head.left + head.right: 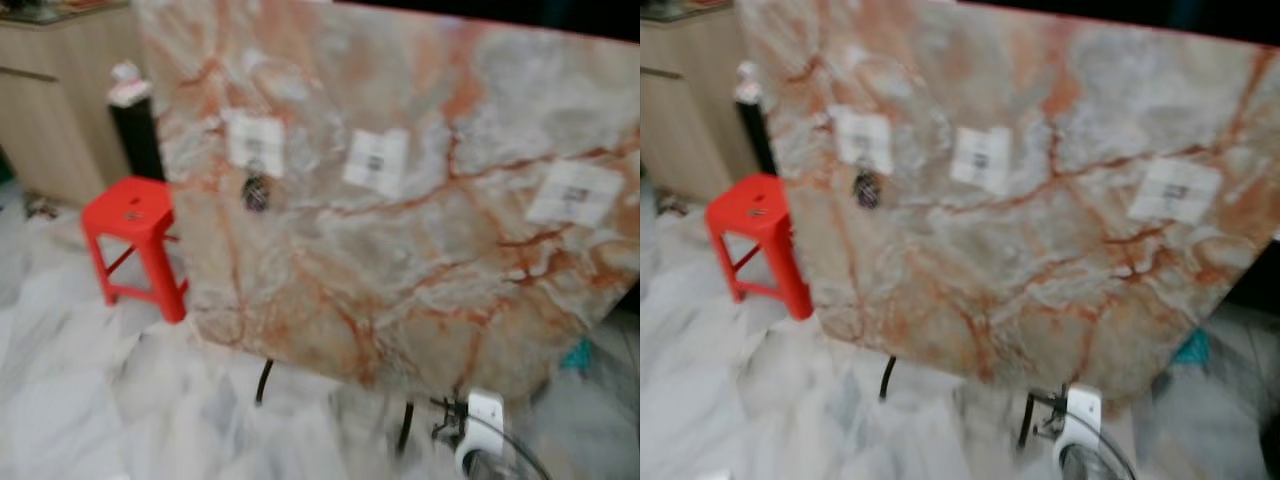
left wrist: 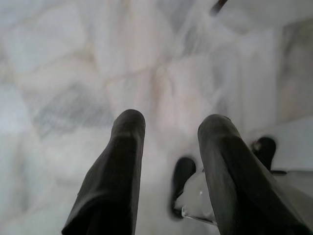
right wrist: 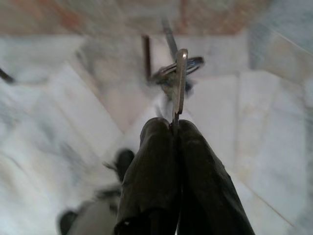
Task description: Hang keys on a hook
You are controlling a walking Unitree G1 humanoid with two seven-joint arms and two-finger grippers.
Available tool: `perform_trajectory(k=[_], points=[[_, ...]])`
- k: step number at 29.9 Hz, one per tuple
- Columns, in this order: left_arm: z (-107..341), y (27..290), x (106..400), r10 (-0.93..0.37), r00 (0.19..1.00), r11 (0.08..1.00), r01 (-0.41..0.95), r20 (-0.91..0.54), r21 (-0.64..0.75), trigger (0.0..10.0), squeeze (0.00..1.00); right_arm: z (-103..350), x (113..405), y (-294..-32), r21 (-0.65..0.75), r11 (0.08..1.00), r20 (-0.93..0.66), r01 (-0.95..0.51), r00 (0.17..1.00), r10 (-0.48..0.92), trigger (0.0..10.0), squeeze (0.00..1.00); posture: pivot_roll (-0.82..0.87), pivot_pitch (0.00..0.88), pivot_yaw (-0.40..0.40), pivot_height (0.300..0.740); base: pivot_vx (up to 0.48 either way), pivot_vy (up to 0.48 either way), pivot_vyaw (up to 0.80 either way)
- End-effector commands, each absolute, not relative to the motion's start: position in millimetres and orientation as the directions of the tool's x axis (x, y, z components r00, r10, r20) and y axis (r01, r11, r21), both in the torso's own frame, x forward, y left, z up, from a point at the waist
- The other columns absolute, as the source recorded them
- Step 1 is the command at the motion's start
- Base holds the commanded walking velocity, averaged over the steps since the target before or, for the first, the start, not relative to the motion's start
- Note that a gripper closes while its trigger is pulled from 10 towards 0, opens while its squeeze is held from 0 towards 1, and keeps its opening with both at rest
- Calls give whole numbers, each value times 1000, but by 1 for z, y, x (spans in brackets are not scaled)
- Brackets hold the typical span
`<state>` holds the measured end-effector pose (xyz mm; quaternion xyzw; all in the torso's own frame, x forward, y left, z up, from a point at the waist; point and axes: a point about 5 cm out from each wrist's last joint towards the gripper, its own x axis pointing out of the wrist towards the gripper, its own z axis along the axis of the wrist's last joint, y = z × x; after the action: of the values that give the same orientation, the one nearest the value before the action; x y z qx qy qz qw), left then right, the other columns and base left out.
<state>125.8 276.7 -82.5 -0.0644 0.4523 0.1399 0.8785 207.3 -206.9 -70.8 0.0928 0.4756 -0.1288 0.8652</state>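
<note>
The right pincer (image 3: 173,128) is clamped on a silver key (image 3: 180,81), which stands up from its fingertips with a key ring at the top, above a white marble floor (image 3: 58,147). The left pincer (image 2: 171,125) hangs with its 2 black fingers apart over the same pale floor. In the blurred head views, a large orange-veined marble slab (image 1: 420,250) bears 3 white labels, a small dark object (image 1: 255,192) sits just below the label at 9 o'clock, and a red stool (image 1: 135,240) stands at the slab's 9 o'clock edge.
</note>
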Motion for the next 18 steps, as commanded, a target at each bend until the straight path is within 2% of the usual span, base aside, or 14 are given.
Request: perform_trajectory(k=[1,12,15,18], points=[[-86,284,108,186,512,955,-293,-839,33,10000,0,-64,221,-202,67,945,-822,321,554,-129,10000,0,133,0,-13,740,0,0,-788],[-90,270,110,168,513,958,-286,-842,17,10000,0,-50,243,-201,93,945,-777,314,616,-128,10000,0,145,0,-26,740,0,0,-791],[-93,257,115,161,513,957,-291,-843,5,10000,0,-44,251,-199,102,947,-761,303,637,-122,10000,0,148,0,-32,740,0,0,-796],[-97,238,121,146,511,959,-282,-847,-5,10000,0,-39,258,-196,118,950,-738,290,665,-112,10000,0,150,0,-35,740,0,314,-792]])
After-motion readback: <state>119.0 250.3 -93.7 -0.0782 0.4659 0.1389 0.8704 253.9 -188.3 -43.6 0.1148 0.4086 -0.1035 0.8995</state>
